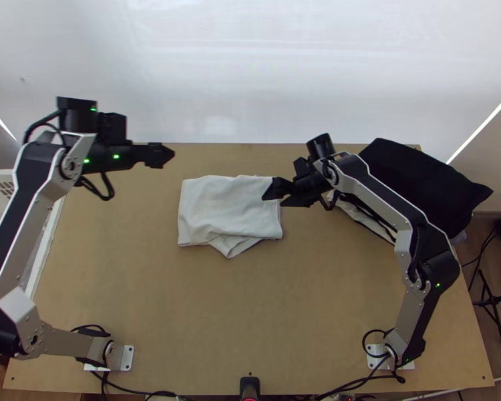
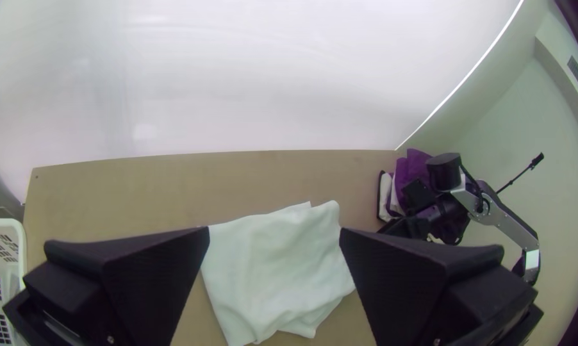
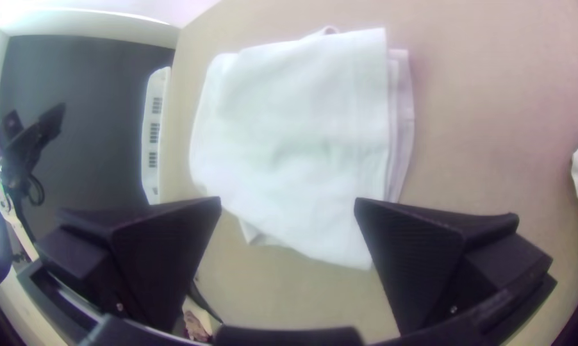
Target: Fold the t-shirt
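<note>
1. And here we are with the white t-shirt (image 1: pixel 217 207) lying mid-table, already folded into a compact, slightly crooked packet, small creases across its top
2. Look at the near side: a pointed flap (image 1: pixel 232 246) pokes out from under the main panel, and in the right wrist view the layered edge (image 3: pixel 401 122) doesn't quite line up
3. The right gripper (image 3: pixel 288 199), fingers spread wide with nothing between them, hangs by the shirt's right side; touching or just above, I can't tell from here
4. Over on the left, the left gripper (image 2: pixel 274 229) is wide open too, bare, well apart from the cloth and beyond its far left corner
5. My call: most of the folding is done, and this is the squaring-up or one last fold
6. To do it well, come down low at the right edge, catch every layer together, then close gently; pinch just the top one and the packet peels open
7. Lift little, carry slowly, lay the edge parallel to its opposite side
8. Then tuck that flap under and smooth outward with light pressure, or the whole stack skids on the table (image 1: pixel 250 321)
</note>
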`<act>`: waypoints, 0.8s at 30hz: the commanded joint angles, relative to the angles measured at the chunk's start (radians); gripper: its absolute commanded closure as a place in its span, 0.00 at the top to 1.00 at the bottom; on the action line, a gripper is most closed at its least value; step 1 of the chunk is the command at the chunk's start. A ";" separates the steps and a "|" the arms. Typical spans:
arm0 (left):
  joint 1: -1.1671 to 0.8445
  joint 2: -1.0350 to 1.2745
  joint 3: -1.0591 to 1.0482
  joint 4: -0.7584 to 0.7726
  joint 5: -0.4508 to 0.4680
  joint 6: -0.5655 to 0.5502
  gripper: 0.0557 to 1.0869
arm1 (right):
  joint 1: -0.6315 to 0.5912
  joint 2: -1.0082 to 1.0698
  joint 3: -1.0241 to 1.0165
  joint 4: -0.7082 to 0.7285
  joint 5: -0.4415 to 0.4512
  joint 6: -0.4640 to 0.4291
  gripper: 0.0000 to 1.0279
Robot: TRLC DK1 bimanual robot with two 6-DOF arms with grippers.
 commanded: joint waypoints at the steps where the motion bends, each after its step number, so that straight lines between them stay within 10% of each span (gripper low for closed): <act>1: 0.042 -0.058 -0.009 -0.057 -0.021 0.015 0.96 | -0.054 0.004 -0.112 0.118 -0.020 -0.008 0.94; 24: -0.004 -0.078 -0.014 -0.075 -0.093 -0.011 0.96 | -0.046 0.116 -0.162 0.246 0.005 -0.068 0.94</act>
